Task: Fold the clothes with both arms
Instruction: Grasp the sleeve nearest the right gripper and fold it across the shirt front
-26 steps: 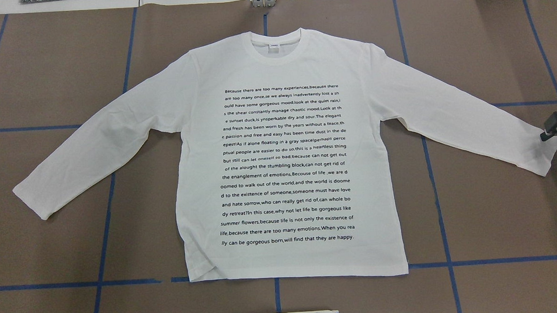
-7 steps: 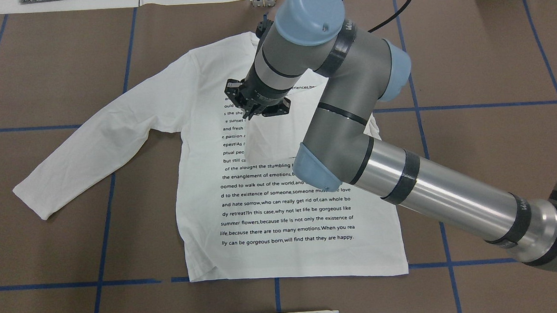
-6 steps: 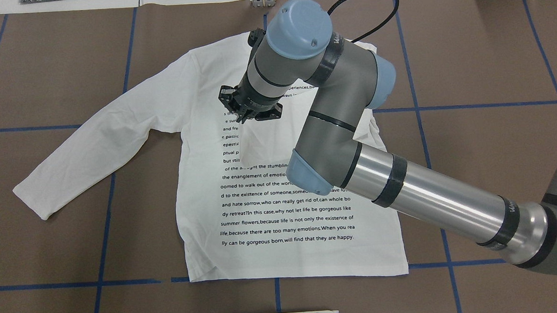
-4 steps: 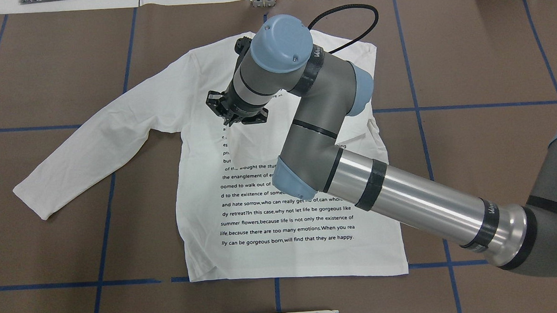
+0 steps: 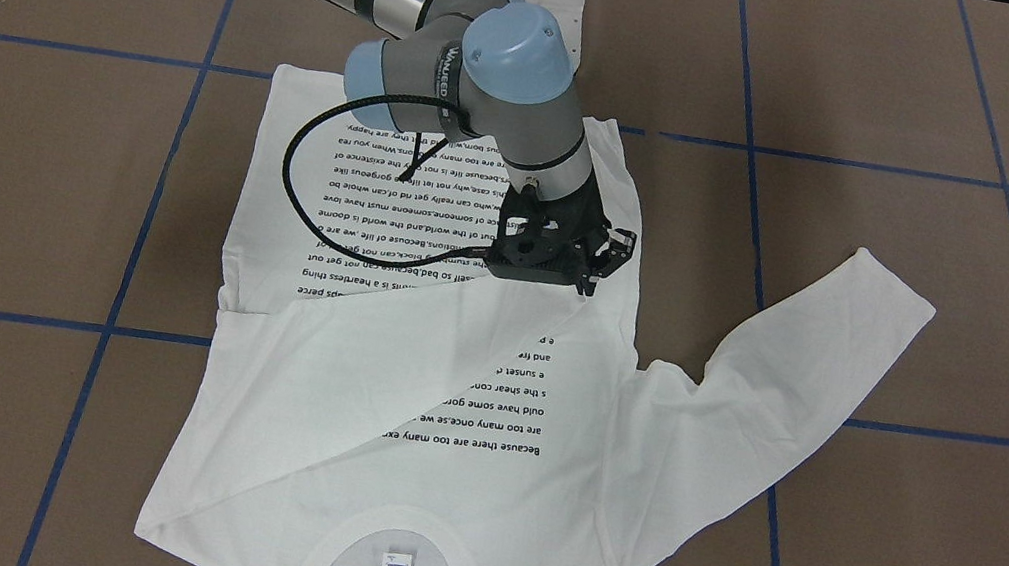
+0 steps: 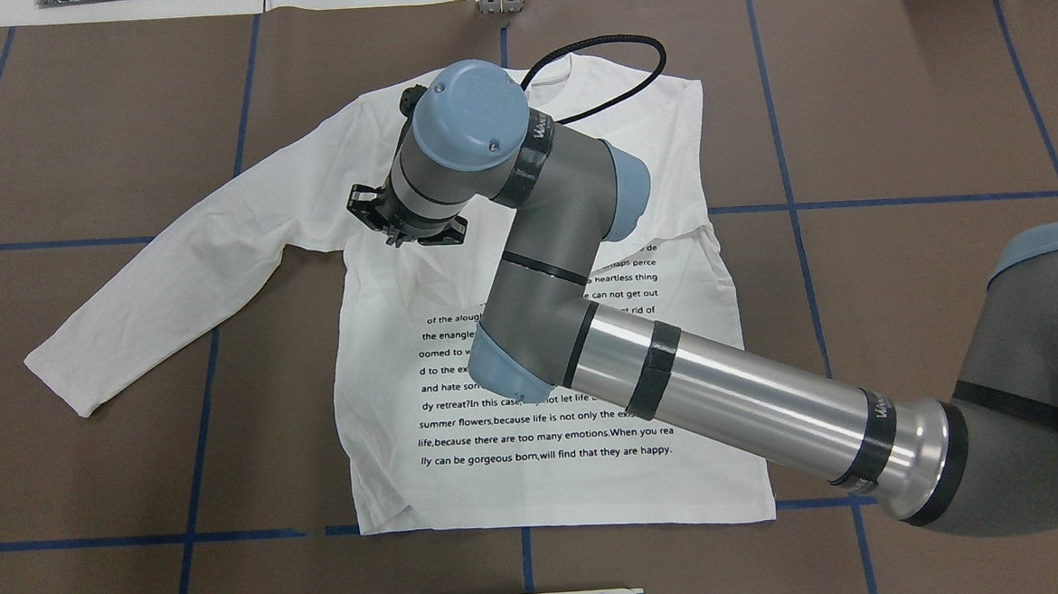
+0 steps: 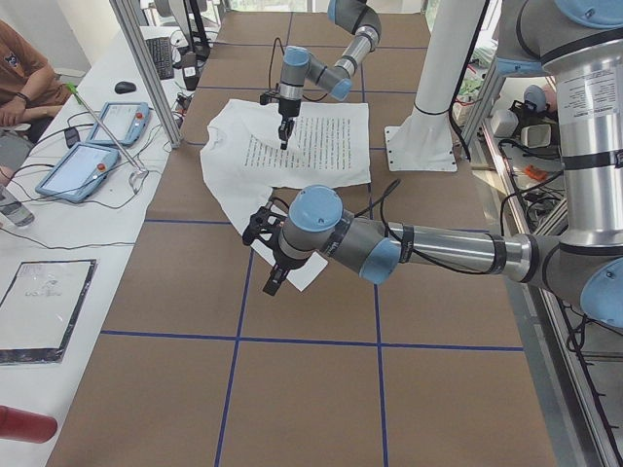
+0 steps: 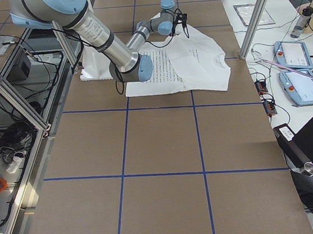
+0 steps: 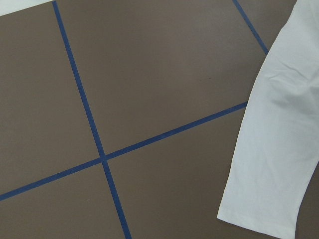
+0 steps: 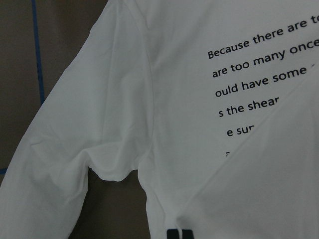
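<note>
On the counter: the shirt (image 6: 539, 487) lies flat on the brown counter (image 6: 77, 131), print side up, collar away from the robot.
Fold: the right sleeve (image 5: 369, 373) is laid slanting across the chest and hides the upper lines of the print (image 6: 545, 436).
Grip: the right end effector (image 5: 589, 276) is narrow, pinched on the cuff of this sleeve, low over the cloth near the opposite armpit.
Just changed: a second ago the cuff was over the left edge of the print; it has travelled further to the robot's left.
Against the earliest frame: both sleeves were spread out then; now only the left sleeve (image 6: 158, 298) is.
Meaning: I judge the first sleeve fold is nearly done, with the release next.
Other arm: the left end effector (image 7: 268, 272) hangs over the left cuff; it is wide.
</note>
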Controlling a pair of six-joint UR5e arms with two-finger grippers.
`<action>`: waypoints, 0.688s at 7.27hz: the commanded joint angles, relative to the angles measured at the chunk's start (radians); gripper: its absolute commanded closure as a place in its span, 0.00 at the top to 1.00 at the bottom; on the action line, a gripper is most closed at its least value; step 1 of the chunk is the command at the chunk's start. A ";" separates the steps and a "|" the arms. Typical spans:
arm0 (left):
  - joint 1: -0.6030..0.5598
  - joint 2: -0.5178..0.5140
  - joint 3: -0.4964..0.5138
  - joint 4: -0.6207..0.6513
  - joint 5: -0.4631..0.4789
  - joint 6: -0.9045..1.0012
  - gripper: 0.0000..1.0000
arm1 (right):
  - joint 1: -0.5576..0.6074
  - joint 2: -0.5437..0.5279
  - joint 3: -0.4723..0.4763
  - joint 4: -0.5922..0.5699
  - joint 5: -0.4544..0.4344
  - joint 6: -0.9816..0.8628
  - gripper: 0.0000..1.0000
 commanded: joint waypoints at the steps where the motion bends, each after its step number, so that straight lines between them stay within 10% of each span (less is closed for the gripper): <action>1: 0.001 0.001 0.004 0.003 -0.006 -0.003 1.00 | -0.023 0.035 -0.061 0.029 -0.072 0.023 0.97; 5: 0.173 -0.003 0.019 -0.070 -0.043 -0.289 1.00 | -0.005 0.032 -0.033 0.026 -0.075 0.066 0.99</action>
